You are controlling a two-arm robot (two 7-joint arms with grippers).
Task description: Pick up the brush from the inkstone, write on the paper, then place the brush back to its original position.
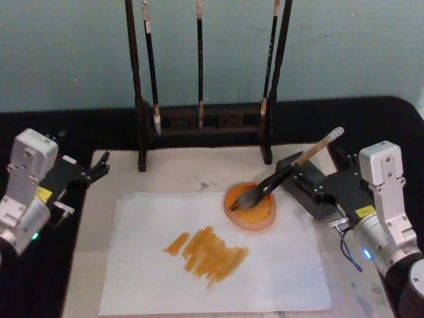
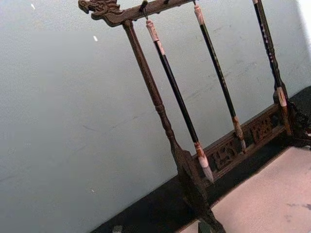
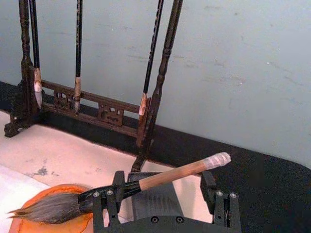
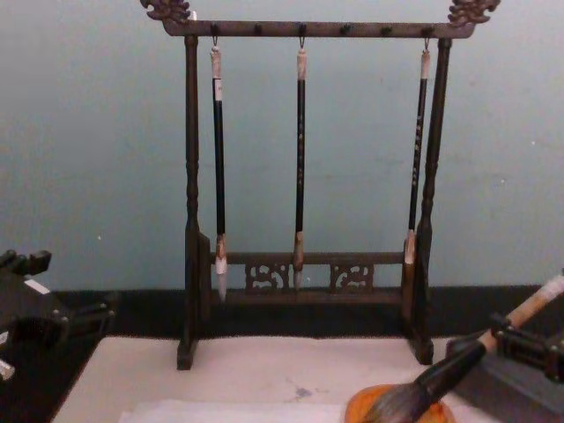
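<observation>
The brush (image 1: 291, 167) lies tilted, its grey-black bristles resting in the orange inkstone (image 1: 255, 215) and its pale handle rising to the right. The handle passes crosswise just beyond the fingertips of my right gripper (image 1: 311, 160), which is open; it spans the gap from one finger (image 3: 104, 201) to the other (image 3: 221, 201). The chest view has the brush (image 4: 476, 352) over the inkstone (image 4: 397, 410) beside my right gripper (image 4: 529, 344). The paper (image 1: 265, 278) lies flat with orange strokes on its middle. My left gripper (image 1: 98, 167) is open at the mat's left edge.
A dark wooden rack (image 1: 205, 126) with three thin black-handled brushes hanging from it stands at the back of the cream mat (image 1: 185, 172). Black tabletop (image 1: 371, 119) surrounds the mat. A teal wall closes off the back.
</observation>
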